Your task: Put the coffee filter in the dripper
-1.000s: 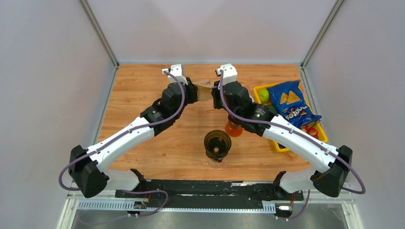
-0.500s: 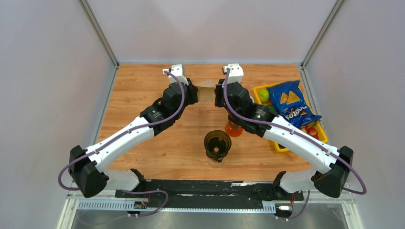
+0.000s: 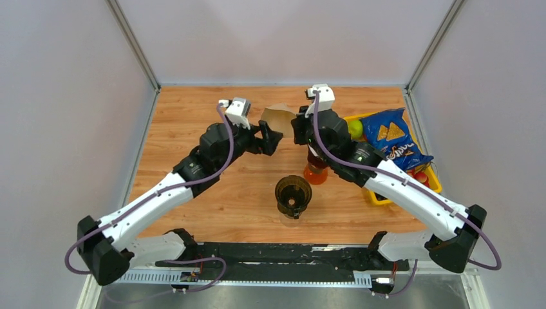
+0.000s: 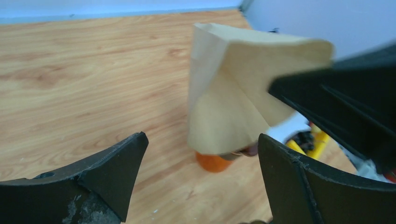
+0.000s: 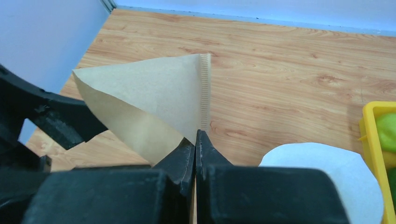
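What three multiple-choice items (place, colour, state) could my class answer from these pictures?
1. The dripper stands on the table: A between the arms; B in the far left corner; C against the right wall.
2. The coffee filter is: A white; B brown; C blue.
3. The left fingers are: A shut on the filter; B open; C shut on the dripper.
Answers: 1 A, centred before the bases; 2 B, brown paper in both wrist views; 3 B, a wide gap shows between them.
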`<state>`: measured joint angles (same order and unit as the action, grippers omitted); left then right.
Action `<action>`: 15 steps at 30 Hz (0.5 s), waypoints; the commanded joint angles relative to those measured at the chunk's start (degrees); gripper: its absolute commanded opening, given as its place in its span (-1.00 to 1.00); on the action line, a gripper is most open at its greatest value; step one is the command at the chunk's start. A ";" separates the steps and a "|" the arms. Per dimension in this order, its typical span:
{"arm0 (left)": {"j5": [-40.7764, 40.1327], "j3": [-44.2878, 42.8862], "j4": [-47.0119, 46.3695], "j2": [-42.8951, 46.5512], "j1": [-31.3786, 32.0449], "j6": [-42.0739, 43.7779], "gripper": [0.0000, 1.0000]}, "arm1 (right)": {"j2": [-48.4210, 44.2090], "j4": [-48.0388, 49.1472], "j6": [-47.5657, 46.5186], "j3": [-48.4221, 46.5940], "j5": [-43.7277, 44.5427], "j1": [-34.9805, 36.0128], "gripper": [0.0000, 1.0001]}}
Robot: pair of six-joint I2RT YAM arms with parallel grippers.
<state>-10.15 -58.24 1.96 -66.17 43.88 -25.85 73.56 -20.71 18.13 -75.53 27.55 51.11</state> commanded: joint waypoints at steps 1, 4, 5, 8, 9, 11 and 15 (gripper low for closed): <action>14.40 5.11 -10.53 10.33 0.09 3.95 0.99 | -3.94 -5.00 0.73 -2.21 -5.92 -2.38 -1.00; 13.64 8.21 -11.29 17.48 0.12 3.81 1.00 | -3.33 -14.22 1.48 -6.31 -12.14 -4.47 -1.00; 12.23 8.61 -11.23 18.71 0.13 3.75 1.00 | -2.96 -17.66 1.32 -8.07 -15.14 -5.28 -1.00; 7.88 10.50 -11.14 23.37 0.10 3.36 1.00 | -1.48 -30.28 0.89 -14.81 -24.78 -8.02 -1.00; 4.64 10.55 -9.90 23.77 0.05 3.18 1.00 | -1.05 -33.58 0.22 -17.02 -29.60 -8.59 -1.00; -0.82 9.83 -7.08 23.45 -0.05 2.46 1.00 | -0.36 -39.53 -1.55 -20.94 -35.10 -9.04 -1.00; -4.59 6.62 -0.36 18.94 -2.35 -0.47 1.00 | 2.37 -52.40 -5.26 -25.73 -44.73 -8.96 -1.00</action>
<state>-8.60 -49.28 -5.28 -42.52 43.44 -24.10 73.93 -56.53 16.80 -96.92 -2.52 42.04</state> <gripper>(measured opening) 0.997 0.004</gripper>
